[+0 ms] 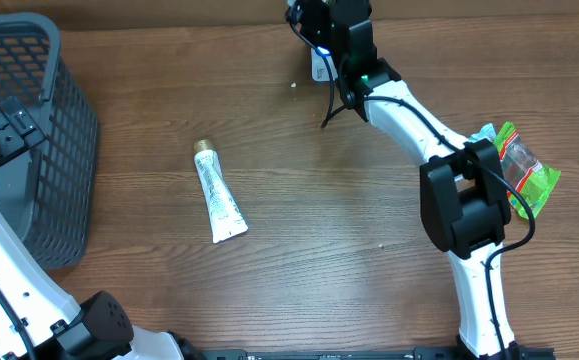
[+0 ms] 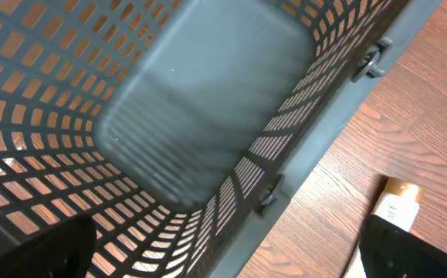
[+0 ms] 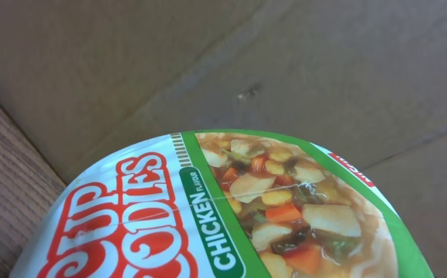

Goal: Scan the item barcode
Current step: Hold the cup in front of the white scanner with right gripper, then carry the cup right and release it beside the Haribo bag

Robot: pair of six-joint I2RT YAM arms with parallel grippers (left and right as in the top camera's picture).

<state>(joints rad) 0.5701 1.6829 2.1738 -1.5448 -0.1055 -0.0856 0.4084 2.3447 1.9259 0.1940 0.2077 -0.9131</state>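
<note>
Right hand (image 1: 314,25) holds cup noodles (image 3: 231,208) before cardboard (image 3: 285,62), beside wooden table (image 1: 319,230).

Noodle cup (image 3: 231,208) cropped below; apparent tube (image 2: 397,205) half hidden.

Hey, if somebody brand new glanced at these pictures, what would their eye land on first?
Probably the bright Cup Noodles cup, filling the lower right wrist view against brown cardboard. From overhead, a white tube lies alone left of centre on the wooden table, with a dark mesh basket at the left edge and a green packet at the right.
</note>
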